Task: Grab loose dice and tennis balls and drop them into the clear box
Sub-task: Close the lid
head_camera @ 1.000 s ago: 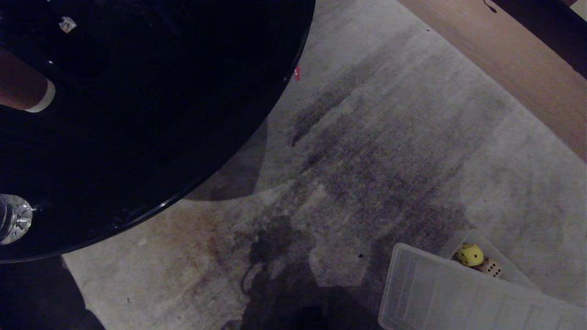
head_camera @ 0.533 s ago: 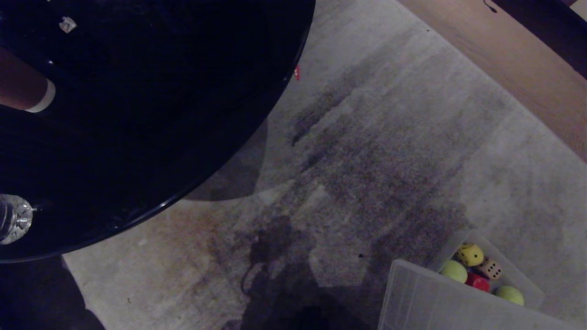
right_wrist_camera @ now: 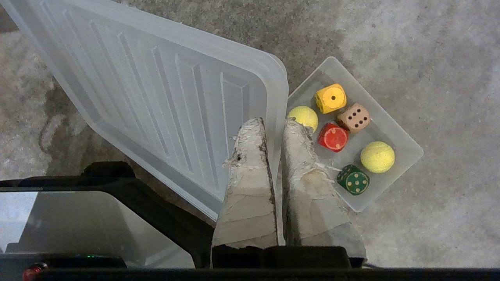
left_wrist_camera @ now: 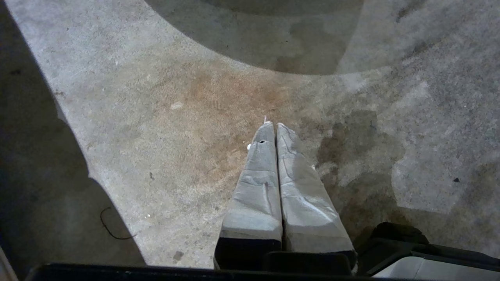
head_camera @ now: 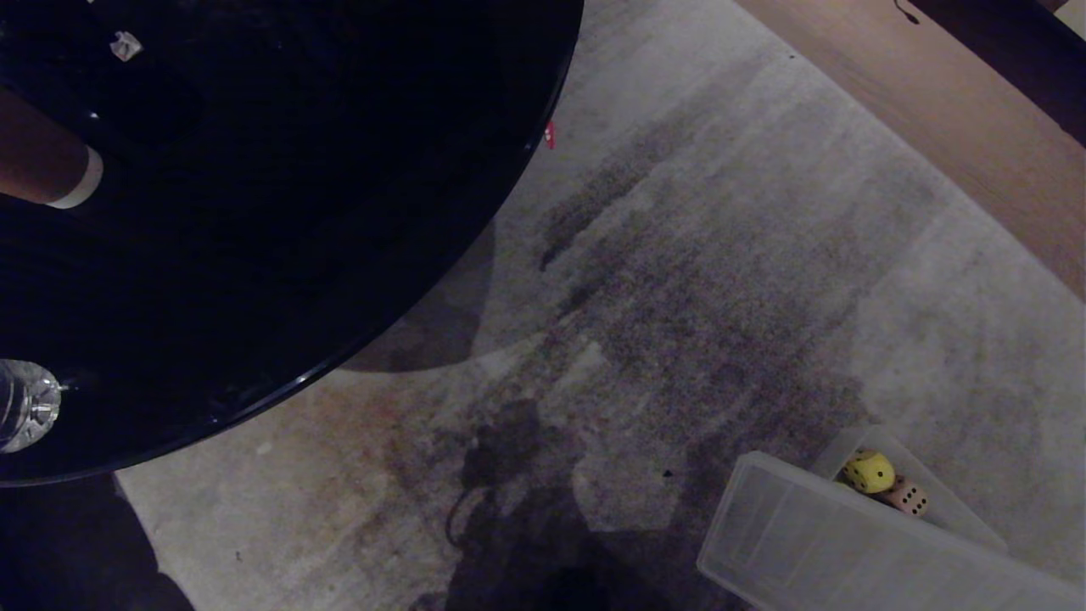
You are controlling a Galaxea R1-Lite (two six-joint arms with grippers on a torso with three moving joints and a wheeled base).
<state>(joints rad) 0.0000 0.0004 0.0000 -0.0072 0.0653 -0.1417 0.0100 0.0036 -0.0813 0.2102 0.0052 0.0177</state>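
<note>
Right gripper (right_wrist_camera: 273,125): you have it clamped on the ribbed lid's (right_wrist_camera: 164,97) edge, above the clear box (right_wrist_camera: 406,150); dice (right_wrist_camera: 330,97) and tennis balls (right_wrist_camera: 377,157) lie inside the box. Left gripper (left_wrist_camera: 272,127): closed, empty, over carpet (left_wrist_camera: 156,117).

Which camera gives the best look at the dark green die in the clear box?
The right wrist view: the dark green die lies in plain sight in the clear box, pips showing. In the head view the lid hides it; only the yellow and tan dice show there. The left wrist view shows only carpet.
</note>
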